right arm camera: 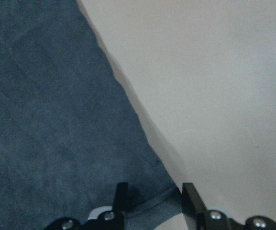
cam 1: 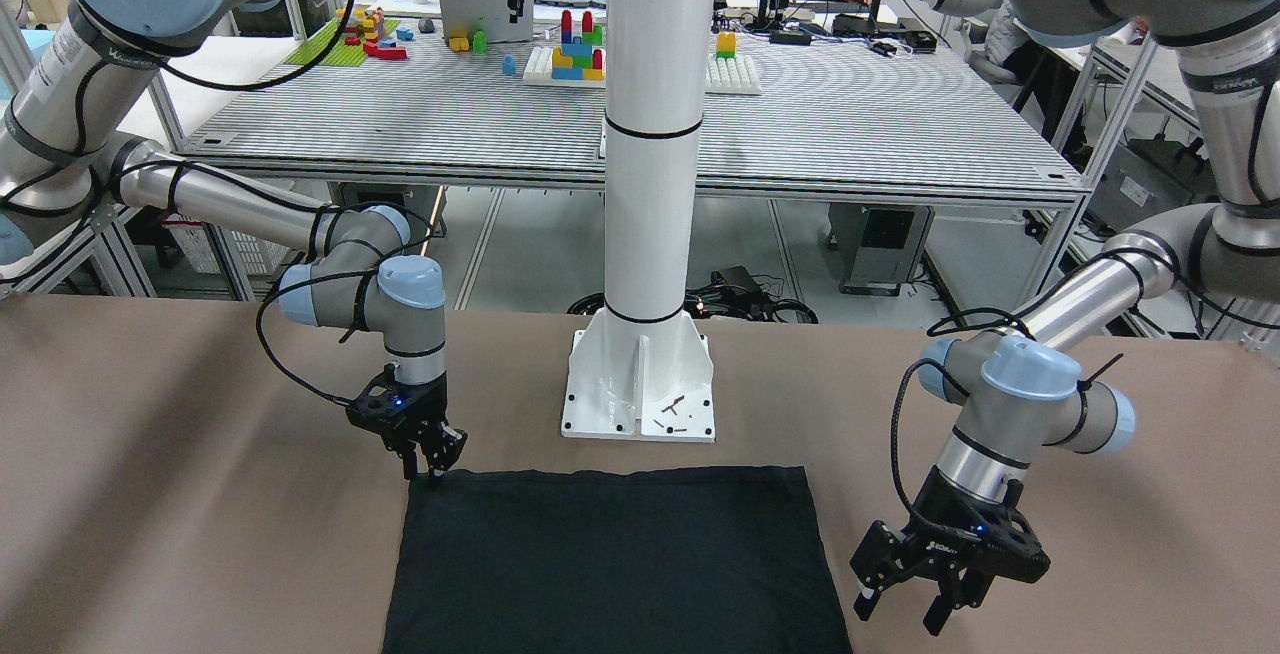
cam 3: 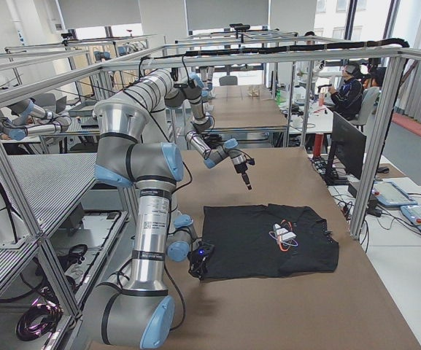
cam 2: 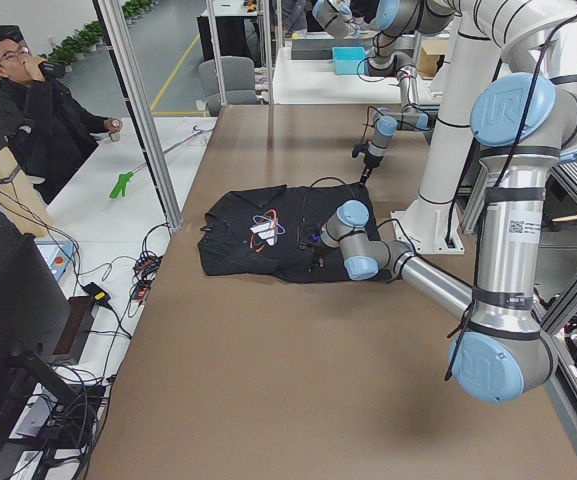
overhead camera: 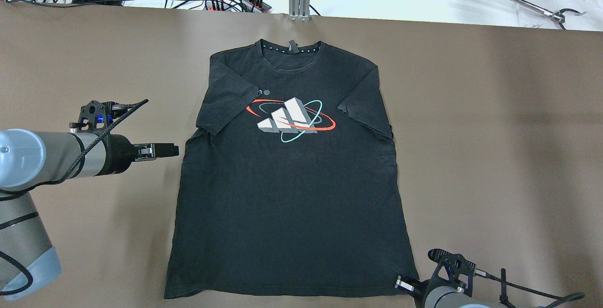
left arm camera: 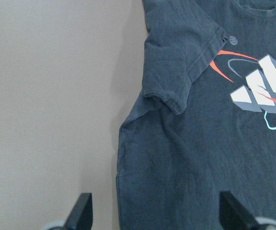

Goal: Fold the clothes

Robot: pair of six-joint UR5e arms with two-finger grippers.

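Right gripper [cam 1: 436, 466], near robot-side table [overhead camera: 494, 157] edge: jaws narrowly apart, astride black T-shirt [overhead camera: 292, 195] hem corner. Left gripper [cam 1: 902, 616]: wide apart, empty.

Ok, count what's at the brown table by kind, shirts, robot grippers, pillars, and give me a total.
Shirts: 1, the black T-shirt
Grippers: 2, the left gripper and the right gripper
Pillars: 1, the white pillar
Total: 4
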